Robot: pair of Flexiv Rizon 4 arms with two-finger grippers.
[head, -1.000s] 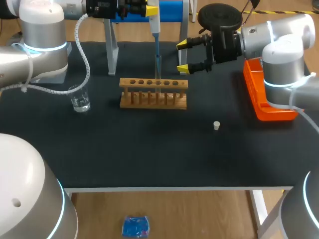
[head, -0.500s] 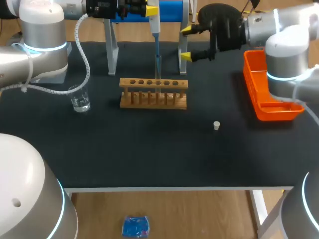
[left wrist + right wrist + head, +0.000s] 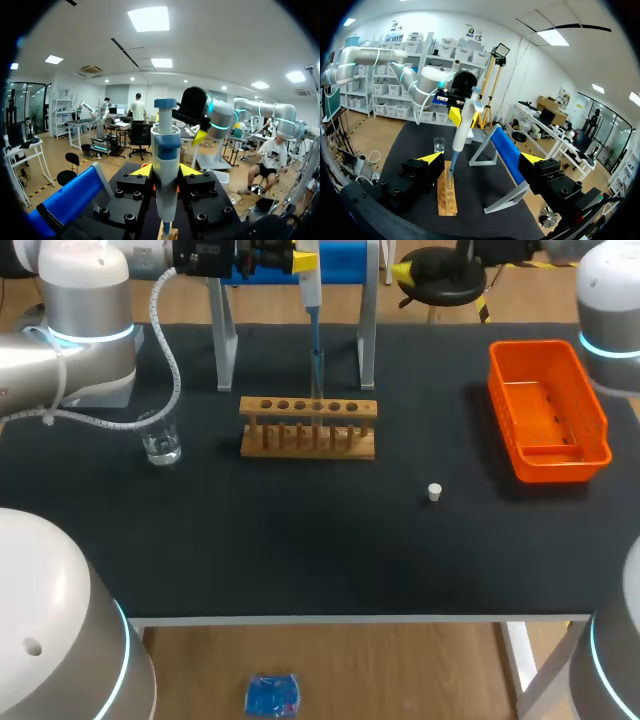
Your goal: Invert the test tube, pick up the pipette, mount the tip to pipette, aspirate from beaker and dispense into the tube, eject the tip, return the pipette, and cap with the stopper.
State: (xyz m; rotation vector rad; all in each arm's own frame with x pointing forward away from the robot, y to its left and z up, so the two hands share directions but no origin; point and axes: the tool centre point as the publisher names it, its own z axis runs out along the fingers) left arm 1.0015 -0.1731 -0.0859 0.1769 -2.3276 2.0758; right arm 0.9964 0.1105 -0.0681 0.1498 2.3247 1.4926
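Note:
My left gripper [image 3: 303, 262] is shut on a white and blue pipette [image 3: 310, 285], held upright over the wooden tube rack [image 3: 308, 427]. The thin tip [image 3: 317, 365] reaches down into a glass tube standing in the rack. In the left wrist view the pipette [image 3: 166, 170] stands between the yellow fingertips [image 3: 141, 170]. My right gripper [image 3: 410, 278] hangs open and empty at the table's far edge, right of the rack. Its own view shows the gripper [image 3: 482, 158] spread wide, with the pipette [image 3: 464, 125] and rack [image 3: 447, 192] ahead. A glass beaker [image 3: 160, 440] holds water left of the rack. A small white stopper [image 3: 434, 492] lies in front of the rack to its right.
An orange tray [image 3: 548, 455] sits at the right side of the table. The blue pipette stand [image 3: 345, 260] on grey legs rises just behind the rack.
My right arm has pulled back and up from beside the rack to the far right edge, its gripper still open. The left arm and pipette have not moved.

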